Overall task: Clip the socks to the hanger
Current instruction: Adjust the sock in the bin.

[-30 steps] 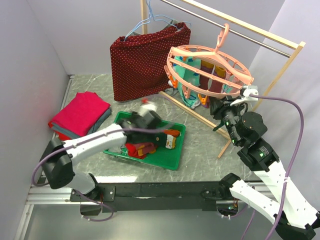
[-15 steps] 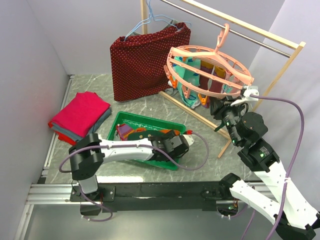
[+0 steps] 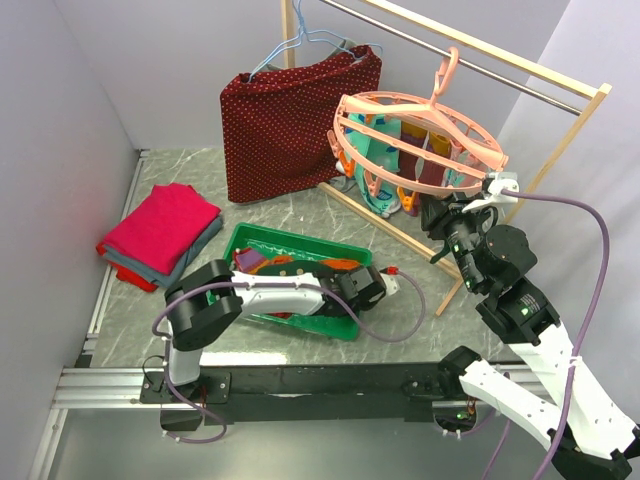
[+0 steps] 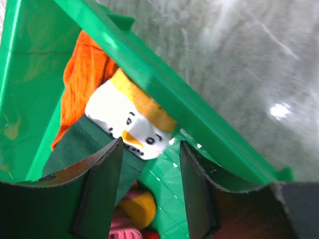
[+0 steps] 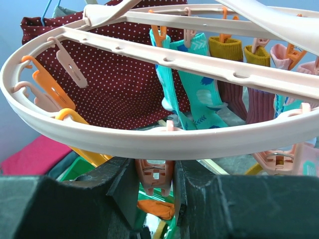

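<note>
Task partly complete. The hanger (image 5: 149,139) hangs by its hook from the wooden rack (image 3: 560,95), and several socks are already pegged under it, among them a teal patterned sock (image 5: 197,94) and a mustard-topped one (image 5: 224,50). More socks lie loose in the green tray (image 4: 129,50) on the counter (image 3: 180,170), including a dark green sock with a white face (image 4: 127,122) and an orange sock (image 4: 84,74), so picking and clipping are yet to be done for these. The left claw (image 4: 150,149) is down at the tray's right end with its fingers spread, directly over the dark green sock and not gripping it. The right claw (image 5: 155,172) is pressed onto a salmon clip peg (image 5: 155,181) under the near rim of the hanger. Not determinable: the number of socks left, since the left arm covers much of the tray from above; whether the pinched peg's mouth stands open; and how many pegs are free, the far side of the ring being cut off.
</note>
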